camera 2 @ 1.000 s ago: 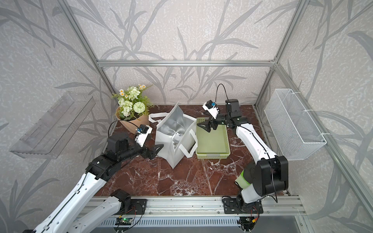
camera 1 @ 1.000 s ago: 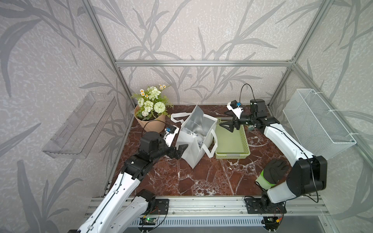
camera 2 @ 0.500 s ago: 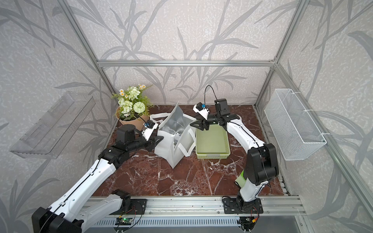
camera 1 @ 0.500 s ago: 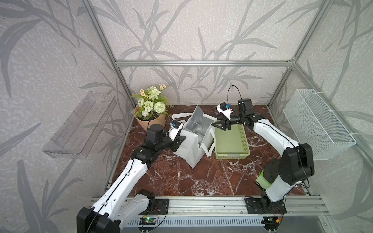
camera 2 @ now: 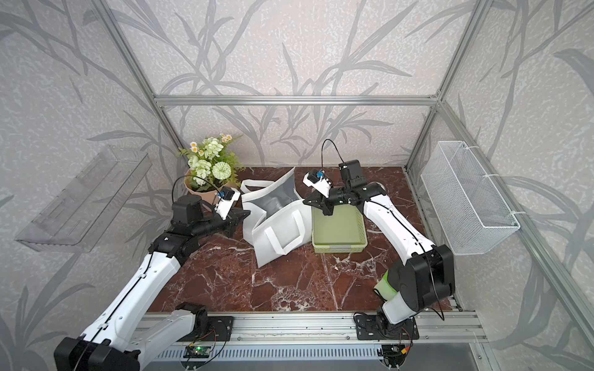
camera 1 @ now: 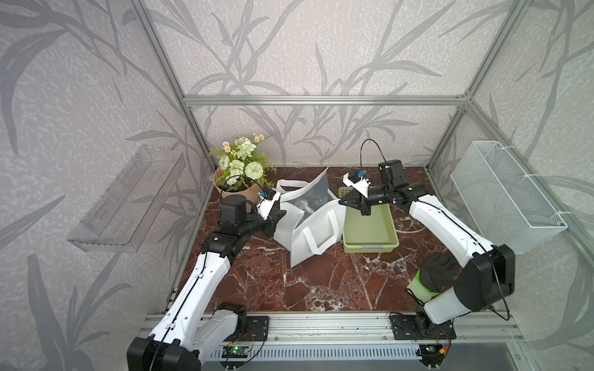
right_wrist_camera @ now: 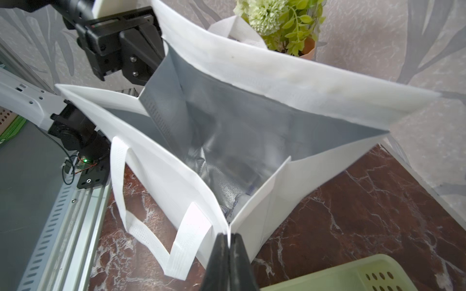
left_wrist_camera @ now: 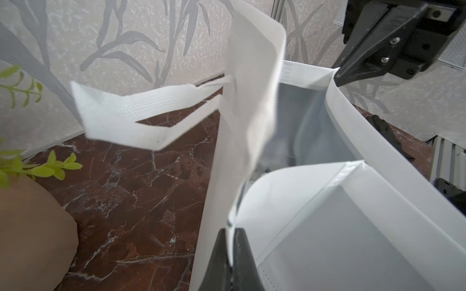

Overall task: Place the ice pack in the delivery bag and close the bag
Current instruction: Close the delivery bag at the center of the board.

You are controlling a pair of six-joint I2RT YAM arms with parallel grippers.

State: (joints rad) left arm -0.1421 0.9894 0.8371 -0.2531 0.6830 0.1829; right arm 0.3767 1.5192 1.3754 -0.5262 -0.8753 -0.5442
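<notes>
Delivery bag is standing open toward the back edge of the tabletop, just beside a green tray. Left gripper and right gripper are each clamping tight on opposite rim corners, spreading the mouth.

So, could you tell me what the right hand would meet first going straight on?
The right hand is shut on the rim of the delivery bag; going on, it would probably press into its silver lining.

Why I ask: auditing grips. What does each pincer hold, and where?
Both hold the delivery bag: left pincer pinches one rim corner, right pincer the opposite rim corner.
</notes>
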